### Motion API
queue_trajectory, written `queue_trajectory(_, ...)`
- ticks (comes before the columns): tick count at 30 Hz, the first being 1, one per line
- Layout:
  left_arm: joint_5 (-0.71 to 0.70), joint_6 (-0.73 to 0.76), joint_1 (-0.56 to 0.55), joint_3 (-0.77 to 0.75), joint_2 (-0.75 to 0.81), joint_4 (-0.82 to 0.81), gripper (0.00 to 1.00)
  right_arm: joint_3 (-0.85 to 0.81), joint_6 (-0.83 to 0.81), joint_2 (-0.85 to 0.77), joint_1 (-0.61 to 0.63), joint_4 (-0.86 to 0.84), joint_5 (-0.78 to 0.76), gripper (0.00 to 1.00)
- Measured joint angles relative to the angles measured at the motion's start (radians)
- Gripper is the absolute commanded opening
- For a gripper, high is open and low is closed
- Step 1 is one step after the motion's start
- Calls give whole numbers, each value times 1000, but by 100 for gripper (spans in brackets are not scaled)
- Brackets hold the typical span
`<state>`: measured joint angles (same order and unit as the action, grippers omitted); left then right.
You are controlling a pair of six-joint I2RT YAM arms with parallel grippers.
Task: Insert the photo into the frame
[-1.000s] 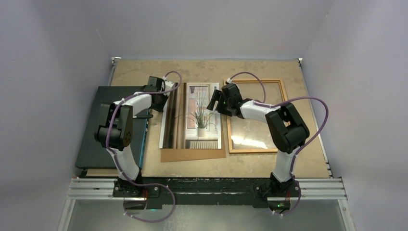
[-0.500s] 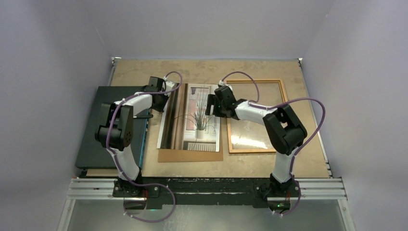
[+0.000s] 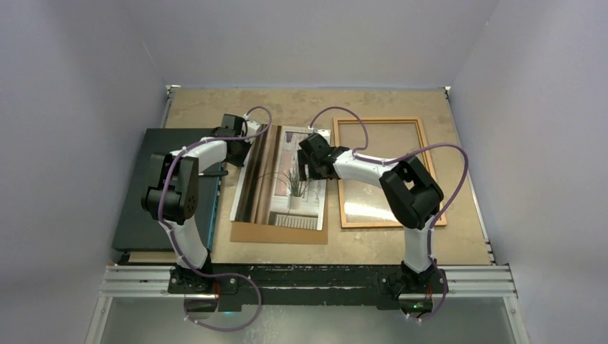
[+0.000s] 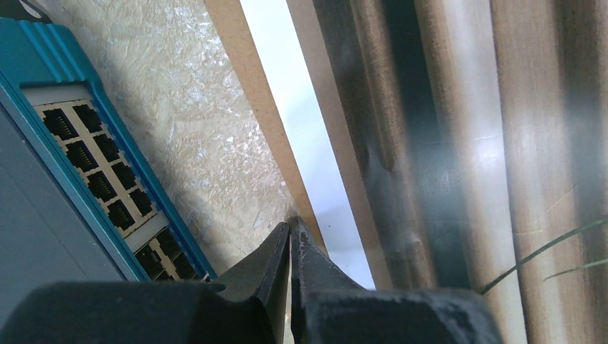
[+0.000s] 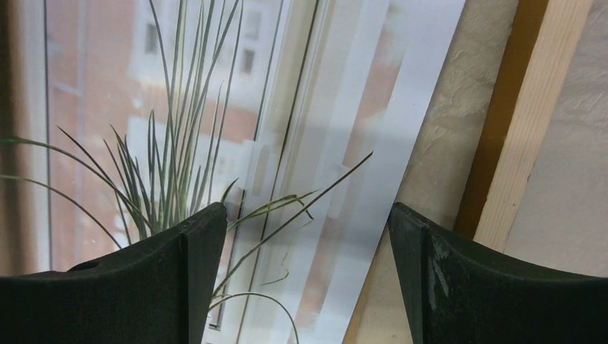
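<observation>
The photo (image 3: 283,179) of a spiky plant by a window lies slightly skewed on a plain brown backing board (image 3: 279,233) at mid-table. The orange-brown frame (image 3: 423,172) lies flat just to its right. My left gripper (image 3: 241,153) is shut, with its tips (image 4: 292,226) against the board's left edge beside the photo's white border (image 4: 308,143); I cannot tell whether anything is pinched. My right gripper (image 3: 305,165) is open low over the photo's right part (image 5: 215,129). Its jaws straddle the photo's right edge, and the frame's wooden rail (image 5: 534,122) is just to the right.
A dark flat box (image 3: 161,186) with a blue ported edge (image 4: 86,158) lies at the left, close to my left arm. The table's back edge and grey walls surround the work area. Purple cables loop above both wrists.
My right gripper has turned and moved a little toward the near side over the photo. The photo and board have shifted and turned a little, their near end moving left. The left gripper has stayed put.
</observation>
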<state>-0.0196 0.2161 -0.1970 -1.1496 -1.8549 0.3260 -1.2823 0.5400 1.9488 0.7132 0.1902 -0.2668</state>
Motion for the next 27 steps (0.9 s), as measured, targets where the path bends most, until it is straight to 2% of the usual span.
queue_trajectory(5,0,-2,0,0,0,-2,2,-43,-13,12,54,76,-63,85)
queue_trajectory(11,24,-15,-7,0,0,-7,1,-110,-29,15,115,82,-99,86)
queue_trajectory(18,63,-23,-14,0,0,-14,0,-97,-15,8,122,54,-54,87)
queue_trajectory(24,68,-23,-16,2,0,-16,0,85,76,-130,58,-61,94,86)
queue_trajectory(27,68,-23,-16,2,0,-16,0,268,161,-269,-50,-229,238,86)
